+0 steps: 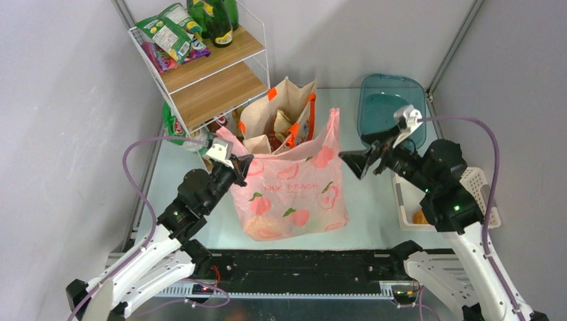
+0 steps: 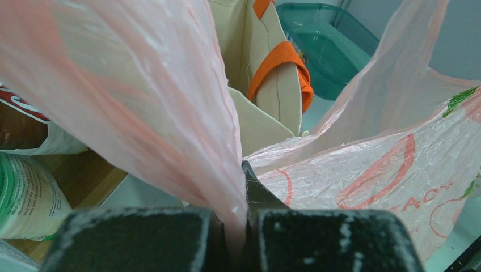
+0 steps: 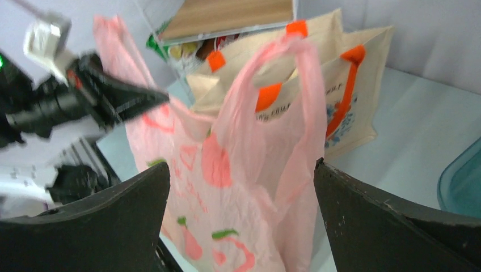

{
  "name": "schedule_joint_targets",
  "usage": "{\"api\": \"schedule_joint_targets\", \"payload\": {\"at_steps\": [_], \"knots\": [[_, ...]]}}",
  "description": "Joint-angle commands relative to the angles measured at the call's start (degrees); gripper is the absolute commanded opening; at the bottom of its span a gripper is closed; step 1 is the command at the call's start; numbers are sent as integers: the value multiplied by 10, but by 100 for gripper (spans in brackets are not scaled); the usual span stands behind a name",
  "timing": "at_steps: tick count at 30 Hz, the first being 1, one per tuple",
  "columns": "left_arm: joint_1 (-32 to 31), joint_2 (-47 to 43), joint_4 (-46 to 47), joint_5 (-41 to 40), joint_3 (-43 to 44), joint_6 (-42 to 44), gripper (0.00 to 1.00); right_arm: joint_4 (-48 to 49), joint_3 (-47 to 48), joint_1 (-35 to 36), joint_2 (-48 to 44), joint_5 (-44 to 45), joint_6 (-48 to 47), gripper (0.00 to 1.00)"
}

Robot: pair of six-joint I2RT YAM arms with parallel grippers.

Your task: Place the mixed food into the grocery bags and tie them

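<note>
Your L gripper (image 1: 239, 166) is pinching the pink bag's (image 1: 291, 194) L handle, jaws pressing tight on the plastic. Your R gripper (image 1: 354, 164) is hanging w/ jaws spread wide, gripping nothing, just beside the bag's R handle (image 1: 333, 124), which is sticking up on its own. The bag is standing mid-table (image 1: 374, 207), just in front of the beige tote (image 1: 281, 107).

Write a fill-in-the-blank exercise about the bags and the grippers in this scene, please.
1. The left gripper is shut on a ____ of the pink bag.
2. The right gripper stands ____, holding nothing.
3. The beige tote has ____ handles.
Missing words: handle; open; orange.
</note>
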Motion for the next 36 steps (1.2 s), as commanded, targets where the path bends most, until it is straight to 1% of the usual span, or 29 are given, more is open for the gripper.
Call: {"api": "schedule_joint_targets", "payload": {"at_steps": [1,4,6,9,13,15,17,21,25,29,32,36], "knots": [[3,-13,35,5,-1,13,0,22,-65,-10,-27,-93,-67,99],[4,-17,35,9,-3,12,0,47,-107,-11,-24,-97,-65,99],[3,-20,35,12,-6,11,0,61,-118,-10,-8,-95,-63,99],[4,-28,35,16,-9,10,0,82,-122,-10,28,-97,-55,99],[2,-34,35,16,-11,10,0,121,-123,-11,66,-59,-41,99],[3,-33,35,18,-10,10,0,146,-123,-22,84,-66,-37,99],[4,-29,37,18,-10,12,0,178,-123,-47,106,-128,-24,99],[4,-11,50,18,-13,18,0,237,-123,-101,148,-210,7,99],[4,17,70,19,-12,20,0,308,-123,-107,196,-264,12,99],[4,32,77,15,-4,26,0,358,-121,-108,235,-276,10,99],[4,32,81,11,-3,35,0,373,-114,-111,260,-296,6,99],[9,27,86,-2,-11,42,0,389,-109,-121,306,-297,15,99]]}}
